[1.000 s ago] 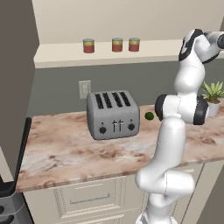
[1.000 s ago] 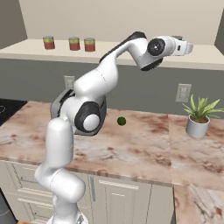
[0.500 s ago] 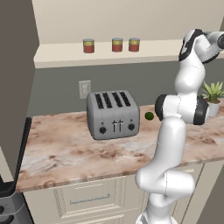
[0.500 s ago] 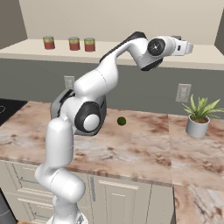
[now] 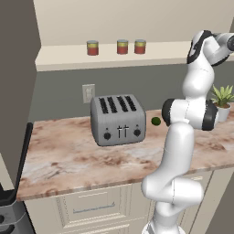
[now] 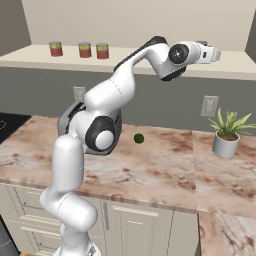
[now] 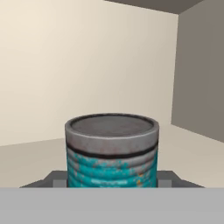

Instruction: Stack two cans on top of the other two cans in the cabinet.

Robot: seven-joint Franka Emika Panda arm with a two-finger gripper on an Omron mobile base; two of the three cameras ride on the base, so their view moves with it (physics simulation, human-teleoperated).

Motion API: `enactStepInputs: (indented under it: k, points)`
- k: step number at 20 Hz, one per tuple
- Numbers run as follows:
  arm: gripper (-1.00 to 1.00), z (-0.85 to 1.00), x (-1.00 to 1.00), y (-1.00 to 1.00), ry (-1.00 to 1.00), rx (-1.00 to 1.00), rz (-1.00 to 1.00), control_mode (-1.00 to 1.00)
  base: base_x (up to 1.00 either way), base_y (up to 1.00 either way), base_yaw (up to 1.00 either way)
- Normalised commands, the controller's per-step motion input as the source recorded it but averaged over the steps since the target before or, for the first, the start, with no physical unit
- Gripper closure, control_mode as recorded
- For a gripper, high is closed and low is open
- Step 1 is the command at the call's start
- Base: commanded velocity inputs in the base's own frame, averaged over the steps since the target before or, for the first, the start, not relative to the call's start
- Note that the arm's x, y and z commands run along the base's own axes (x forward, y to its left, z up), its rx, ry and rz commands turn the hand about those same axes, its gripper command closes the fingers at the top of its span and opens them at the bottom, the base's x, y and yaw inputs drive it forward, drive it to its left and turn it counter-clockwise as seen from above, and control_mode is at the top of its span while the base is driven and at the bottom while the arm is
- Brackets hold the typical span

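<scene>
i'm up at the far right end of the cabinet shelf, and the teal-blue can sits right in front of my hand camera, upright on the cream shelf board, well apart from the three red cans standing in a row at the left end. this one reads as a small rigid metal cylinder, probably light, with smooth curved walls and a worn painted skin, so i'd judge it stiff enough to squeeze firmly but slick enough to twist or slide if i pinch it off centre. best hold is across the middle of the body, below the grey rim, with the pads square on opposite sides so it stays plumb for stacking. my end effector looks drawn in on the teal-blue can, jaws pressed against its sides rather than standing wide; the fingertips themselves are tucked low behind the can, so the contact is hard to see directly. the can's base appears to rest on the shelf, not lifted yet. the toaster down on the surface is well clear below.
</scene>
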Motion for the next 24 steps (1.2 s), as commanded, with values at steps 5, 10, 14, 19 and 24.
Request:
enactStepInputs:
  k: [5,10,14,19,24]
  points:
    - [1.00,0.00,0.00,0.00,0.00,0.00,0.00,-1.00,0.00,0.00,0.00]
    - [1.00,-0.01,-0.26,0.13,0.00,0.00,0.00,-1.00,0.00,0.00,0.00]
    - [1.00,-0.01,-0.59,0.52,0.00,0.00,0.08,-1.00,0.00,0.00,0.00]
    - [1.00,0.00,-0.23,0.69,0.02,0.00,0.10,-1.00,0.00,0.00,0.00]
    - [1.00,0.19,-0.01,0.75,0.02,0.00,0.15,-1.00,0.00,0.00,0.00]
